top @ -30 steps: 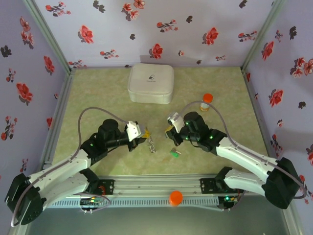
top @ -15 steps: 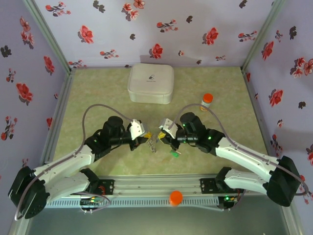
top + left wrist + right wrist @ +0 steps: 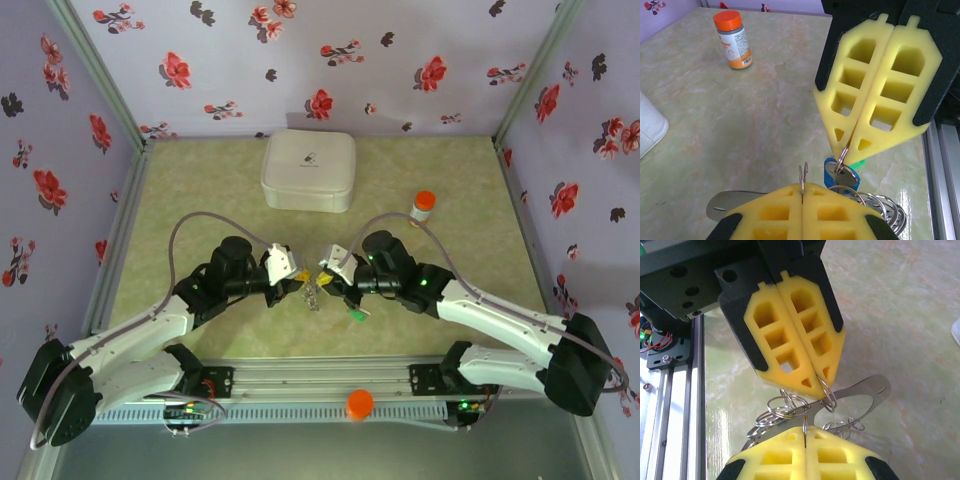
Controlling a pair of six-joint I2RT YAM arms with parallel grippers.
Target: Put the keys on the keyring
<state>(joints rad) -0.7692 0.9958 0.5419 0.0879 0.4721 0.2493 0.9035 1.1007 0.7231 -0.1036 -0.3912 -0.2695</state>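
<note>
Above the green tabletop (image 3: pixel 200 190), left claw (image 3: pixel 802 186) pinches the keyring (image 3: pixel 862 387), right claw (image 3: pixel 805 429) the blue key (image 3: pixel 830 177).

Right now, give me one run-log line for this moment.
left gripper: shut on keyring | right gripper: shut on blue key ring | green key: on table

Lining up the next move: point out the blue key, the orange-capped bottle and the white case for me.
blue key (image 3: pixel 830 172), left wrist view, on the left of its blue head.
orange-capped bottle (image 3: pixel 734 45), left wrist view, on its label.
white case (image 3: pixel 307 172), top external view, middle of its lid.
</note>
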